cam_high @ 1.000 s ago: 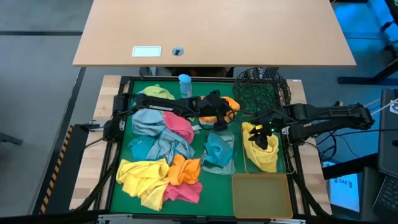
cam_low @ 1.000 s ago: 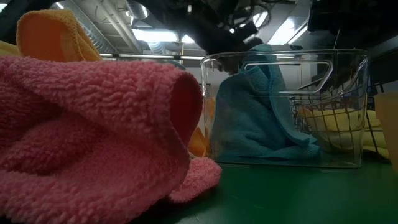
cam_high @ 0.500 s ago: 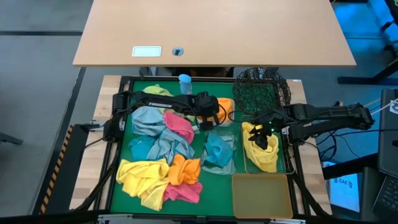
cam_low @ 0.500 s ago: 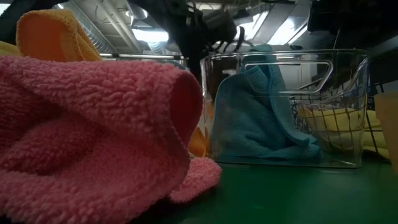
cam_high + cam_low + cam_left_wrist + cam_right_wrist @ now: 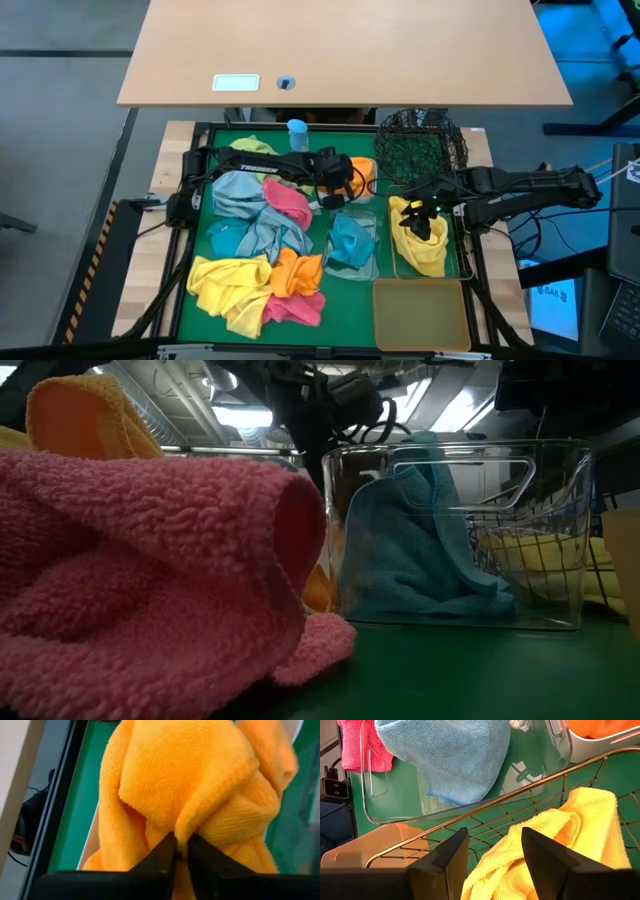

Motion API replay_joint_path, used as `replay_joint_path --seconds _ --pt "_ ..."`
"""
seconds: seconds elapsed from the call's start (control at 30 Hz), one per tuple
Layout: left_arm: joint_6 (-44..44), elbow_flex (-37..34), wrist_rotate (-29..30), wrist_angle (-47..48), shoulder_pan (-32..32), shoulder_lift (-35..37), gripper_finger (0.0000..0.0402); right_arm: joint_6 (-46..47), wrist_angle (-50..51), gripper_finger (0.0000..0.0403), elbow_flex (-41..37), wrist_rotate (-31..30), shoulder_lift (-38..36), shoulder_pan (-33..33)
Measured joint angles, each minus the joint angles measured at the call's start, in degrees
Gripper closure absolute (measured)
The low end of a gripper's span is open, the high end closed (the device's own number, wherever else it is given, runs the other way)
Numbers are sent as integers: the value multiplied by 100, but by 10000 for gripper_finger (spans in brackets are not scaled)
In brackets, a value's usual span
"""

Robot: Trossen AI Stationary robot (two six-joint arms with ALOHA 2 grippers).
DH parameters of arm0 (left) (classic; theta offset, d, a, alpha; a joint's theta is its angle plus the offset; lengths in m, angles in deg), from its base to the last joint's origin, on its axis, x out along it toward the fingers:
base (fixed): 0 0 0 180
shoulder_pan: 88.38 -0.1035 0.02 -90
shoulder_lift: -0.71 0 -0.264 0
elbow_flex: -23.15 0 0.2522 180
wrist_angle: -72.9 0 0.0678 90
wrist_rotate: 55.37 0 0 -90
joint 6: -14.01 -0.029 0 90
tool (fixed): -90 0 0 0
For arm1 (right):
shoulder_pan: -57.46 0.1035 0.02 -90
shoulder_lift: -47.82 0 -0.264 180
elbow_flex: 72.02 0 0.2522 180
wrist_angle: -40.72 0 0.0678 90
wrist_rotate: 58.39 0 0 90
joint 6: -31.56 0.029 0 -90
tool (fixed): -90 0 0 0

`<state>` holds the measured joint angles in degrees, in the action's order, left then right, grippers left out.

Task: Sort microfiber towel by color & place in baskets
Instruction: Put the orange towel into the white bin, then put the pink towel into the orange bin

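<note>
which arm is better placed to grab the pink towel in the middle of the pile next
Left. Its claw sits at the orange towel, right beside the pink towel; the right claw hangs over the yellow towel in the wire basket.

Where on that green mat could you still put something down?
Mostly along the front: the green mat shows bare between the pink towel and the amber tub, in front of the clear tub. The left half is crowded with loose towels. The black mesh basket looks empty.
</note>
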<state>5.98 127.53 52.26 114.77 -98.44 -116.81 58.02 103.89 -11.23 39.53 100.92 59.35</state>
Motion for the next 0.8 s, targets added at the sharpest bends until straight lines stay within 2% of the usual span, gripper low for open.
replay_joint_path --seconds 0.13,0.27,0.6,0.8 --pt "24 179 0 65 92 0 312 0 2 219 1 0 2 -2" --pt "26 558 31 641 204 -2 283 0 2 219 0 0 2 -2" --pt "54 1662 141 2118 350 -2 277 0 2 219 2 0 1 -1" --pt "421 2125 98 3356 350 0 276 0 2 219 0 0 0 -2"
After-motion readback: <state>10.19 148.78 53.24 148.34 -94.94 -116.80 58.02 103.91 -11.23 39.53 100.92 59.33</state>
